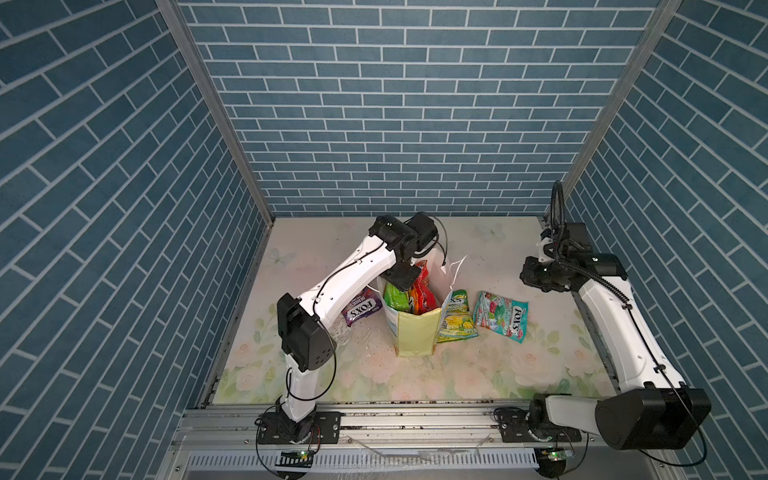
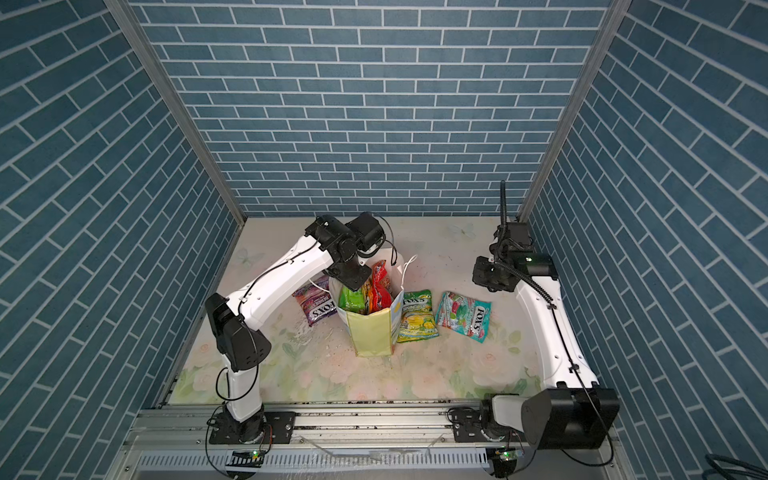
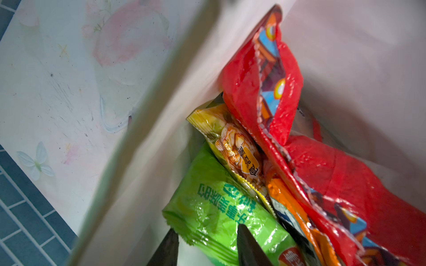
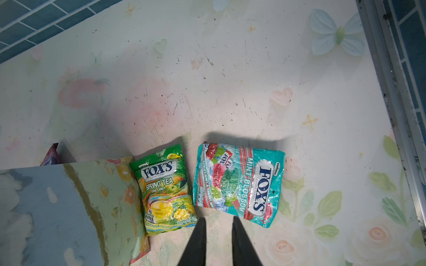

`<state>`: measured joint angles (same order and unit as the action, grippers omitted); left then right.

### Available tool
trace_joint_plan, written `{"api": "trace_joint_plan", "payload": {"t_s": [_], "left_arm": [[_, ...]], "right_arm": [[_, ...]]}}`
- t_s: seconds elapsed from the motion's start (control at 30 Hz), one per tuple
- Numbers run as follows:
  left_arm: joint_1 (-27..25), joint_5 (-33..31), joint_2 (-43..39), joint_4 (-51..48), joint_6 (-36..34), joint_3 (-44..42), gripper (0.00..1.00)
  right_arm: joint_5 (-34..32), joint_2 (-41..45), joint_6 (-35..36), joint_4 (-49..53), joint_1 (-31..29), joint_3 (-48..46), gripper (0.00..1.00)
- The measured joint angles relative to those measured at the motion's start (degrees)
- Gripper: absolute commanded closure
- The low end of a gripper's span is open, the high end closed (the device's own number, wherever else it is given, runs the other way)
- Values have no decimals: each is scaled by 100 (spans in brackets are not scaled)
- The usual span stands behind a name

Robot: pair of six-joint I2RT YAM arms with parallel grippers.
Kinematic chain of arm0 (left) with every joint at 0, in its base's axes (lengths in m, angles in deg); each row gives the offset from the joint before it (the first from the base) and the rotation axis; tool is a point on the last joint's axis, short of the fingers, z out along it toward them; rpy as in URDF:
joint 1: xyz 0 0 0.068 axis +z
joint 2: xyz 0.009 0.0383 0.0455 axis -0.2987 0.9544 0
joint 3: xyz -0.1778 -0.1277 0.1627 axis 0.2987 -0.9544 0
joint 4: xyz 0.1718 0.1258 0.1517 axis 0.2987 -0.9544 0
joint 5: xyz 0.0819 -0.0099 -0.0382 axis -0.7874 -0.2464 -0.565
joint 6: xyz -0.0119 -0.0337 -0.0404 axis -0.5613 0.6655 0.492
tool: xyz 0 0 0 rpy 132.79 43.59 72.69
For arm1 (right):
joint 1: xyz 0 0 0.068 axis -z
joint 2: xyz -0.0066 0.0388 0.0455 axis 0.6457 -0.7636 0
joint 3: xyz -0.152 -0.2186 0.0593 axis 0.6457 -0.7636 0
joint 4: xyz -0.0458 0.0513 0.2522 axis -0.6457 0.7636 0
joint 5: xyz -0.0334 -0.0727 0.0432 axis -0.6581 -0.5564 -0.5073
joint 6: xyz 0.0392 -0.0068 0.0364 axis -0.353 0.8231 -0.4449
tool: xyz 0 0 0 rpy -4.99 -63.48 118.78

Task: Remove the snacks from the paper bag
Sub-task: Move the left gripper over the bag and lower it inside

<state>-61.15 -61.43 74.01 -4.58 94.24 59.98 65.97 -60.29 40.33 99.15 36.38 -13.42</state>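
Snacks are split between the paper bag [image 1: 413, 332] [image 2: 370, 332] and the desk [image 1: 457, 374]. In both top views, taking 12 o'clock as the back wall, the bag stands upright near the middle of the desk with its mouth open.

Inside it, the green chip bag [image 1: 397, 297] [image 2: 351, 298] [image 3: 219, 214] sits toward 9 o'clock. The red cookie pack [image 1: 424, 286] [image 2: 380, 282] [image 3: 253, 80] sits toward 3 o'clock and pokes above the rim. The left wrist view shows a small yellow-green pack [image 3: 232, 142] and an orange pack [image 3: 288, 202] wedged between them.

Three FOX'S packs lie flat on the desk:
- The purple pack [image 1: 361, 309] [image 2: 316, 305] is at 9 o'clock of the bag, just beside it and partly under the left arm.
- The yellow-green Spring Tea pack [image 1: 455, 320] [image 2: 415, 318] [image 4: 166, 188] is at 3 o'clock, against the bag's side.
- The teal Mint Blossom pack [image 1: 500, 313] [image 2: 463, 316] [image 4: 237, 182] lies farther toward 3 o'clock, just beside the Spring Tea pack.

The left end effector [image 1: 401, 276] [image 3: 207, 229] reaches down into the bag's mouth. Its fingers [image 3: 249, 246] are apart, straddling the crimped end of the green chip bag. Whether they press it, I cannot tell.

The right end effector [image 1: 540, 278] [image 2: 490, 278] [image 4: 219, 221] hovers above the desk at 2 o'clock of the teal pack. Its fingers are slightly apart with nothing between them.
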Motion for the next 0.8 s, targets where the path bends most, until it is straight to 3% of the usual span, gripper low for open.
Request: {"api": "trace_joint_plan", "payload": {"t_s": [0.27,0.5,0.8], "left_arm": [[109,55,103,127,-138,22,74],[192,63,103,234,-258,22,99],[216,149,103,302,-411,50,100]], "right_arm": [[-20,0,-2,0,7,0,78],[-20,0,-4,-2,13,0,79],[44,0,-7,0,15,0,79]]}}
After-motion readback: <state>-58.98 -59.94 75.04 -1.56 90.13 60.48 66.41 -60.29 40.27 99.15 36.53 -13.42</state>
